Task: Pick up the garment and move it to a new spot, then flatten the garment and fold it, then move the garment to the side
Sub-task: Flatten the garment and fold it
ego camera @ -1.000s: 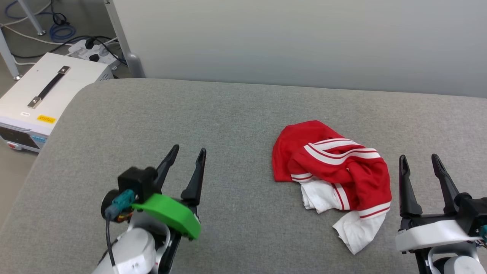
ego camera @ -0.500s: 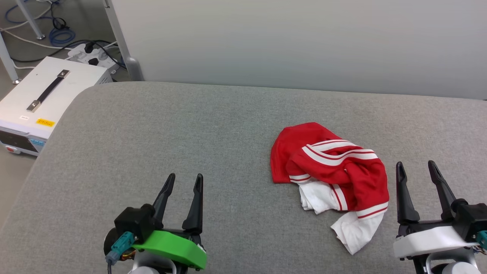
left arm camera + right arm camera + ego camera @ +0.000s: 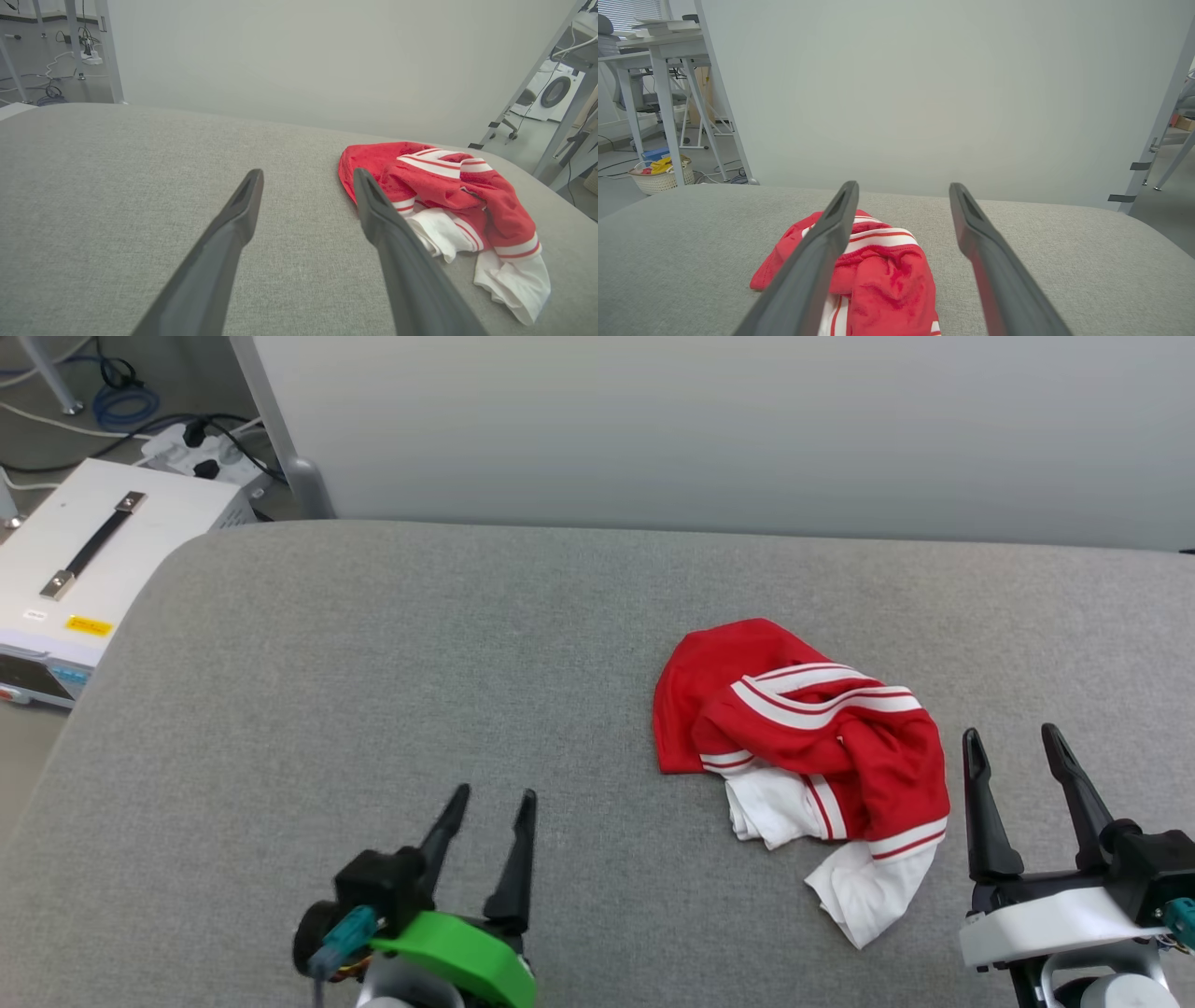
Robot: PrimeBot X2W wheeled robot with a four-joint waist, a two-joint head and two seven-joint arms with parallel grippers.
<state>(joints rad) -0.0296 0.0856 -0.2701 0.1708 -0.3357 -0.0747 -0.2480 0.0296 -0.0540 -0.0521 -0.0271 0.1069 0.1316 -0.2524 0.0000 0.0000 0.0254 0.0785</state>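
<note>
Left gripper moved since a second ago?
Yes. Measured against the shirt in the head view, the left gripper has drawn back toward the robot and slightly sideways toward the shirt. The camera shifted a little too.

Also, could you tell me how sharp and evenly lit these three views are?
Head view: soft, even light, no glare, the garment sharp with faint shadows. Left wrist view: wide-angle, its fingers loom large. Right wrist view: bright, flat backdrop, no glare.

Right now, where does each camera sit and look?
Head view: on the head, looking down at the garment on the cushion; left jaws and right jaws open below.
Left wrist view: on that wrist, along the left jaws, garment at right.
Right wrist view: on that wrist, along the right jaws, over the garment.
All share the garment.
</note>
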